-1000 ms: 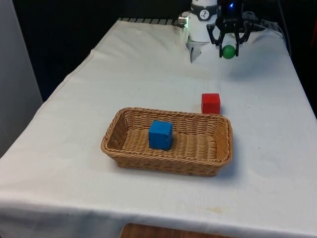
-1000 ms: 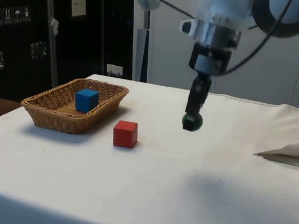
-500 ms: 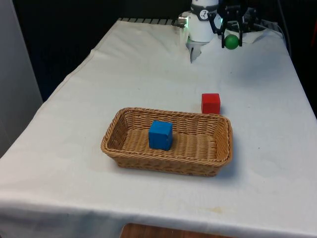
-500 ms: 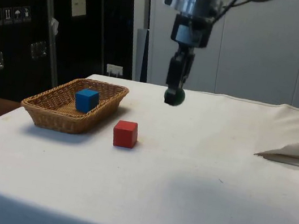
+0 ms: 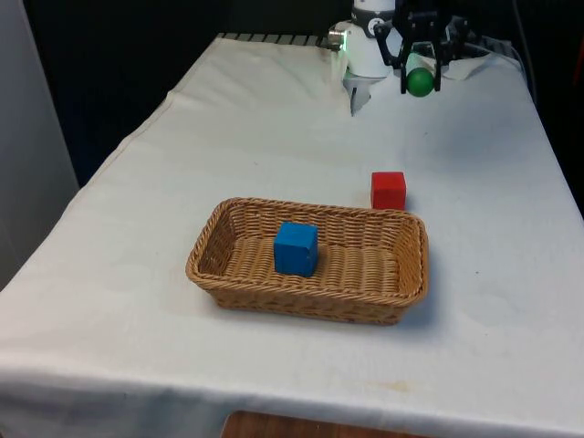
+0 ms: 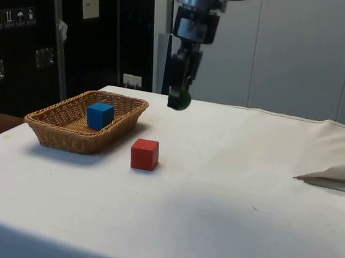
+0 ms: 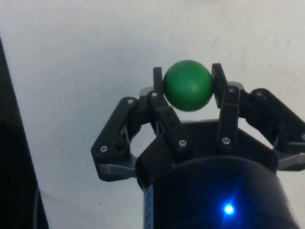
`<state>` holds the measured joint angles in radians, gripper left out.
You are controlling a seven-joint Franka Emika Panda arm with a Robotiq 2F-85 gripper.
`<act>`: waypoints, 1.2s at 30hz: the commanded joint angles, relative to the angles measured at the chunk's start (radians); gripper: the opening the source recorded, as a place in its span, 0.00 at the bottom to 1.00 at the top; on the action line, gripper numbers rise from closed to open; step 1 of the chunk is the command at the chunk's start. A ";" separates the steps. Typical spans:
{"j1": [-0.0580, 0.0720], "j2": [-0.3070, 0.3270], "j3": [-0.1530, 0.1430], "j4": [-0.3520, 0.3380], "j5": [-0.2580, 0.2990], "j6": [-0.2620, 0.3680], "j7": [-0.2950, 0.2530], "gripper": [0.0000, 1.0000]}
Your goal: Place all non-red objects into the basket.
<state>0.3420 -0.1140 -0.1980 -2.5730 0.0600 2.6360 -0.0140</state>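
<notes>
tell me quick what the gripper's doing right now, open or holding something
Gripper: shut on the green ball, held in the air above the white cloth.

Lighting's pretty even and bright from overhead, white cloth nearly blown out in the front view. The basket throws a soft shadow on the front view's right. Wrist view's cloth looks grayish, with dark edges.

green ball clamped in jaws, aloft | blue cube in basket | red cube just behind basket
</notes>
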 commanded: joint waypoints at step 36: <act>-0.020 0.382 -0.041 0.406 0.050 -0.054 -0.083 0.00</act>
<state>0.3290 0.2750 -0.2480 -2.1640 0.0960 2.5900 -0.0850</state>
